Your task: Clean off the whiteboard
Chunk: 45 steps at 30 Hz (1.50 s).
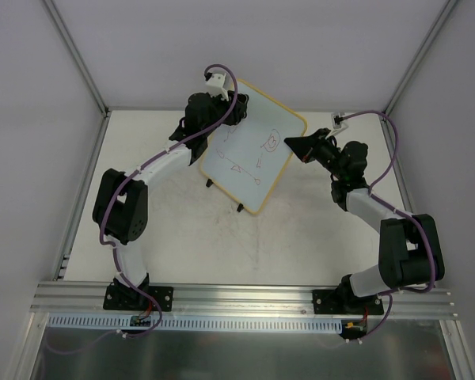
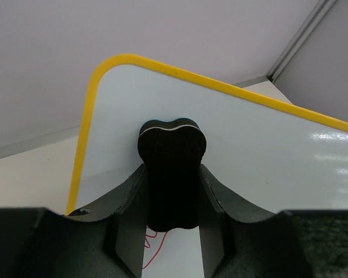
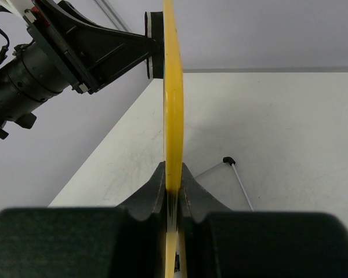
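I see left gripper [image 2: 172, 176] clamped on black eraser [image 2: 171, 142], pressed against whiteboard [image 1: 257, 119] far left corner | right gripper [image 3: 173, 175] pinching its yellow right edge | red doodles [image 1: 269, 143] on board

the flat cream-white table top [image 1: 222, 253] fills the middle, with faint grey scratch marks on it. plain pale grey walls [image 1: 253, 47] stand behind the table top and at both its sides. two thin silver metal posts [image 1: 75, 55] rise from its far corners. a long silver metal rail [image 1: 237, 297] runs along its near edge. nearer than that edge lie a white strip with little slots [image 1: 245, 323] and a shiny grey metal sheet [image 1: 237, 356]. the light is soft and even.
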Motion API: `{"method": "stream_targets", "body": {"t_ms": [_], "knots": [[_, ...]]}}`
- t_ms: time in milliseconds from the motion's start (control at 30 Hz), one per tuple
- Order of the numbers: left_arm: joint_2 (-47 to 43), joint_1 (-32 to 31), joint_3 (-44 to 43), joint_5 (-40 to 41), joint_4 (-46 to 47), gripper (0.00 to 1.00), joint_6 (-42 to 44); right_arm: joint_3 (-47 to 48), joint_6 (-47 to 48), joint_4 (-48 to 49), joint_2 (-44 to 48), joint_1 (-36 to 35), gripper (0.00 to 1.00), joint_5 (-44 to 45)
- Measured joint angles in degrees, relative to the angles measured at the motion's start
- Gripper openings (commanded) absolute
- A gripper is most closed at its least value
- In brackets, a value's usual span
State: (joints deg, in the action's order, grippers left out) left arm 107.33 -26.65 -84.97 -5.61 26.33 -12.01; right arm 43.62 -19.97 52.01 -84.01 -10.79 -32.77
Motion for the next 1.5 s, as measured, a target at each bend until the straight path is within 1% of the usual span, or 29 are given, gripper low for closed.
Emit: {"method": "stream_targets", "body": {"t_ms": [167, 467, 867, 1000, 1267, 1500], "knots": [[0.17, 0.76, 0.00, -0.11, 0.00, 0.00, -1.60, 0.00, 0.07, 0.00, 0.00, -0.02, 0.00, 0.02], [1.79, 5.38, 0.61, -0.48, 0.04, 0.00, -6.27, 0.00, 0.02, -0.07, 0.00, -0.04, 0.00, 0.35], [2.43, 6.12, 0.61, -3.15, 0.68, 0.00, -7.23, 0.00, -0.13, -0.39, 0.02, -0.02, 0.00, 0.61], [2.38, 5.14, 1.20, -3.28, 1.77, 0.00, -6.51, 0.00, -0.17, -0.44, 0.02, -0.02, 0.00, 0.70], [0.48, -0.22, 4.09, -2.84, 4.17, 0.00, -2.95, 0.00, -0.55, -1.07, 0.02, 0.11, 0.00, 1.22], [-2.93, -5.64, 10.16, -2.43, 7.08, 0.00, -1.68, 0.00, -0.37, -0.92, 0.02, 0.09, 0.00, 0.83]]}}
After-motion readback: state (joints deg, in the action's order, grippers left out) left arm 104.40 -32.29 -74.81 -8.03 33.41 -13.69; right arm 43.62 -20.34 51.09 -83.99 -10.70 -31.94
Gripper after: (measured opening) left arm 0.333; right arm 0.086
